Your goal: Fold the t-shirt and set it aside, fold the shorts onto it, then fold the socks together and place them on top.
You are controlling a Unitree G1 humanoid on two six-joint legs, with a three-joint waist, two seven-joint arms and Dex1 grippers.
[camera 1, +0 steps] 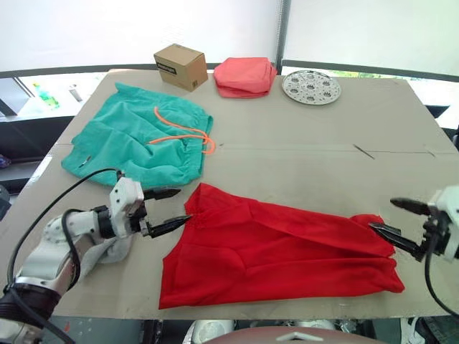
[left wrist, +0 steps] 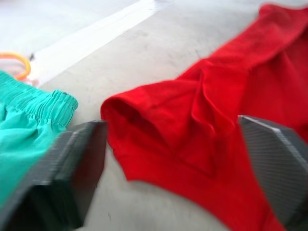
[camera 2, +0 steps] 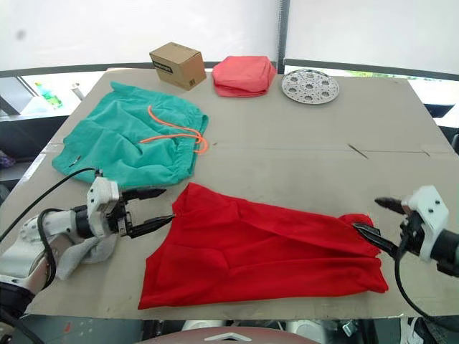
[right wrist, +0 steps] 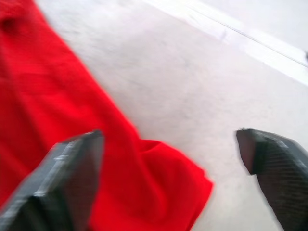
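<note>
Two open, empty grippers, left (camera 1: 171, 208) and right (camera 1: 394, 220), flank the bright red fabric t-shirt (camera 1: 276, 251) lying half-folded along the table's (camera 1: 323, 158) near edge; next, each should pinch an end.

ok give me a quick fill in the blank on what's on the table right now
1. The bright red fabric t-shirt lies between two ____ grippers.
2. The orange drawstring belongs to the ____ fabric shorts.
3. The brown cardboard box stands beside the folded ____ cloth.
4. The round perforated metal ____ lies at the far edge.

Missing: open; teal-green; salmon-pink; plate
</note>
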